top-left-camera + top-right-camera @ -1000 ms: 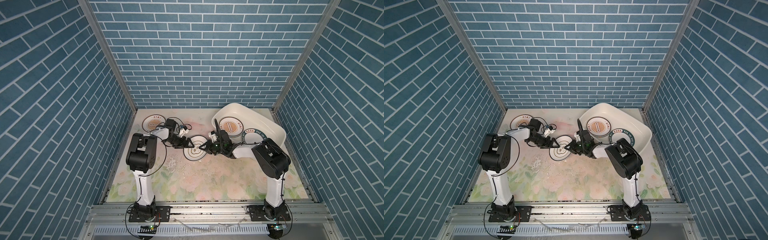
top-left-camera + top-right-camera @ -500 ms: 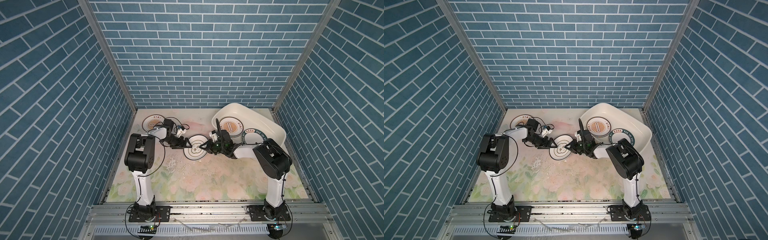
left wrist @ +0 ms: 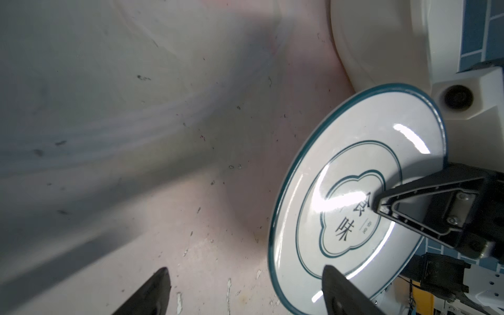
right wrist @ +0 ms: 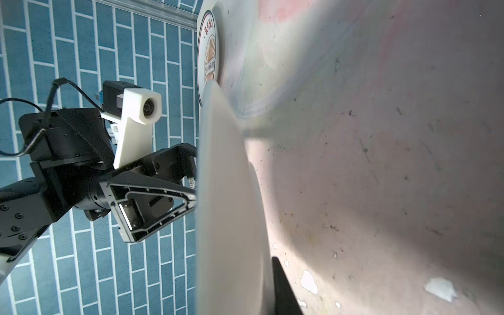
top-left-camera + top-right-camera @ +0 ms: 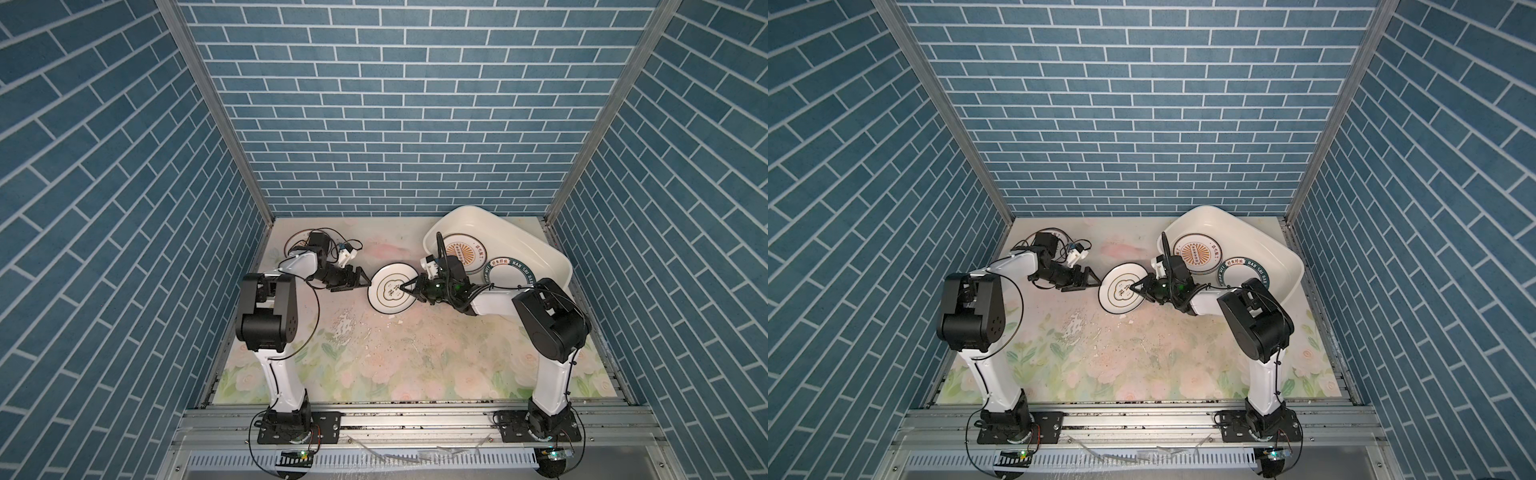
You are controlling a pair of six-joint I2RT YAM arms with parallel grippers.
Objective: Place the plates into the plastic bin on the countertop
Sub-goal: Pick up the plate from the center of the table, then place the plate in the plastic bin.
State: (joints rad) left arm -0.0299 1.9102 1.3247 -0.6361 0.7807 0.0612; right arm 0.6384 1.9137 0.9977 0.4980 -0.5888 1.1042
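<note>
A white plate with a green quatrefoil emblem (image 5: 388, 297) (image 5: 1121, 299) (image 3: 354, 169) hangs tilted just above the flowered countertop (image 5: 395, 357), near the middle. My right gripper (image 5: 402, 286) (image 5: 1133, 286) is shut on its right side; one fingertip (image 4: 278, 272) shows beside the plate's edge (image 4: 226, 191). My left gripper (image 5: 368, 282) (image 5: 1097, 283) (image 3: 245, 270) stands open at the plate's left rim, gripping nothing. The cream plastic bin (image 5: 478, 220) (image 5: 1217, 216) at the back right holds a sunburst plate (image 5: 463, 253) and a green-lettered plate (image 5: 513, 272).
Another plate (image 5: 293, 245) lies at the back left, mostly hidden under my left arm. The countertop has worn, flaking patches (image 5: 345, 328) in front of the held plate. Brick walls close in the left, right and back.
My right gripper has raised the quatrefoil plate a little. My left gripper has eased back to the left, and its jaws have stayed open.
</note>
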